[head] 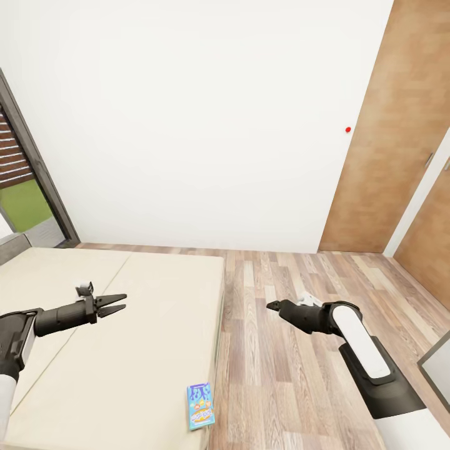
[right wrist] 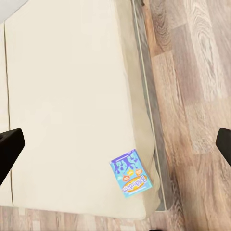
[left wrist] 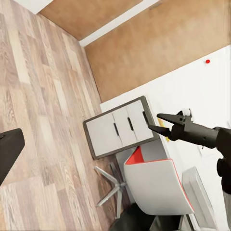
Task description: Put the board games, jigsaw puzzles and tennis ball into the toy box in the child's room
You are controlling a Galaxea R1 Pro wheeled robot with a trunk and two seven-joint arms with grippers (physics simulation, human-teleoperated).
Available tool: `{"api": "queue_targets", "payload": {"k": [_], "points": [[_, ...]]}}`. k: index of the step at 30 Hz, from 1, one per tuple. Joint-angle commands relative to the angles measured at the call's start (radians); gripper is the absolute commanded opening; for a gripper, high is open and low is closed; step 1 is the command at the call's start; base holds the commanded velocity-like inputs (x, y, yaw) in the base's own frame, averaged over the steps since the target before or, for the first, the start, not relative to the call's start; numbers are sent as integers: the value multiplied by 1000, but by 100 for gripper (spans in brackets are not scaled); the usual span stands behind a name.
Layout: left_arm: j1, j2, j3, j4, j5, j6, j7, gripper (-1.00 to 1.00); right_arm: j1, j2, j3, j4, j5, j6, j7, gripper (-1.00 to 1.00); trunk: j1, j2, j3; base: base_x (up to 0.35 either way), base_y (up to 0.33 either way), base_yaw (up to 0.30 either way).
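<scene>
Blue board game [head: 200, 405] lies flat on the bed [head: 112, 350] near its edge, at your 6 o'clock. Beyond it your left gripper [head: 117, 303] and right gripper [head: 270, 305] hover empty, jaws parted.

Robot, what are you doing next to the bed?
The robot is standing by the bed with both arms out, holding nothing. Its left gripper hangs over the mattress with the fingers a little apart, and its right gripper hangs over the wooden floor. A small blue board game lies flat near the bed's edge, not picked up yet.
</scene>
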State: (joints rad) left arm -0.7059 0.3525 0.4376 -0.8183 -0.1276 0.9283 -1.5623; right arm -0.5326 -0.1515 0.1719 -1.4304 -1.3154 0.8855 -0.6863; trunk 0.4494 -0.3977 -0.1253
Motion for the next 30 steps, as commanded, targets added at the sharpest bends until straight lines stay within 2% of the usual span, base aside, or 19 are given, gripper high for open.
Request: {"api": "queue_targets", "payload": {"k": [1,7,10,16,24,30], "points": [[-1,-3,3,-1,-11,10,-9,100,-1,-1,2,-1,-9,0,-10,100,1,-2,-2,0,0,0],[-1,-17,3,-1,-11,12,-9,100,-1,2,1,-2,-8,-1,-10,100,1,-2,-2,0,0,0],[-1,-46,2,-1,-12,11,-9,100,-1,3,1,0,-7,-2,-10,100,1,-2,-2,0,0,0],[-1,-74,4,-1,-11,6,-9,100,-1,4,1,2,-7,-2,-10,100,1,-2,-2,0,0,14],[-1,-83,6,-1,-11,2,-9,100,-1,6,1,6,-5,-2,-10,100,1,-2,-2,0,0,175],[-1,-81,9,-1,-11,1,-9,100,-1,8,2,12,-2,-3,-10,100,1,-2,-3,0,0,54]]}}
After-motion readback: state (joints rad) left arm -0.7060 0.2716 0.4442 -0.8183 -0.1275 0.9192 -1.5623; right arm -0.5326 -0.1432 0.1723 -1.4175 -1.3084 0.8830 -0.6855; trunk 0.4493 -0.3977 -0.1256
